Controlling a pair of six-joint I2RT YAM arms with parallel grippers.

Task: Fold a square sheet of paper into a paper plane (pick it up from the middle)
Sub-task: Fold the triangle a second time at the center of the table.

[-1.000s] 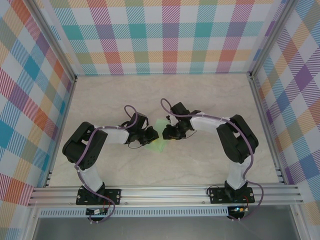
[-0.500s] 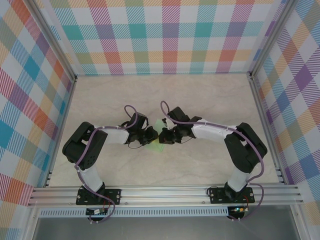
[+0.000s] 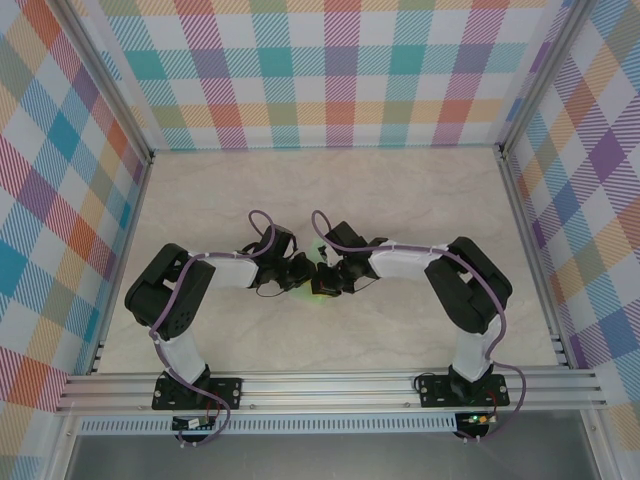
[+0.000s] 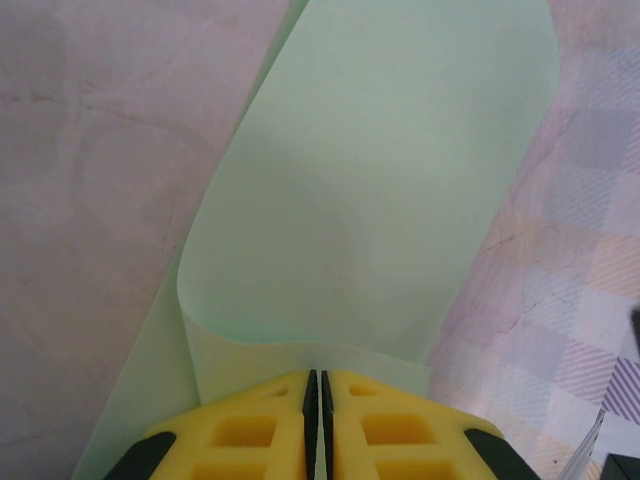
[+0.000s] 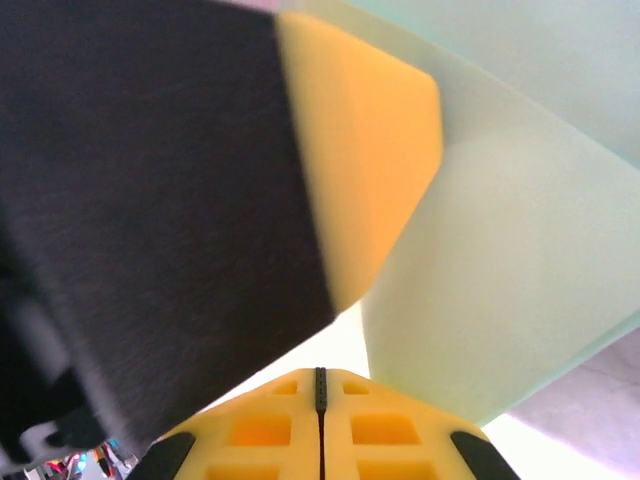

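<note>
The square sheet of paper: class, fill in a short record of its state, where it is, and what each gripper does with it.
item: square sheet of paper, pale green, unmarked
shape: bent over on itself, not flat
place: middle of the table, between the two grippers
left gripper: slightly open on the sheet
right gripper: shut, close against the sheet; grip unclear
plane: not yet formed

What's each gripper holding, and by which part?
Left gripper rests slightly open on the green paper at its curled-over near edge; right gripper is shut, hold unclear.
</note>
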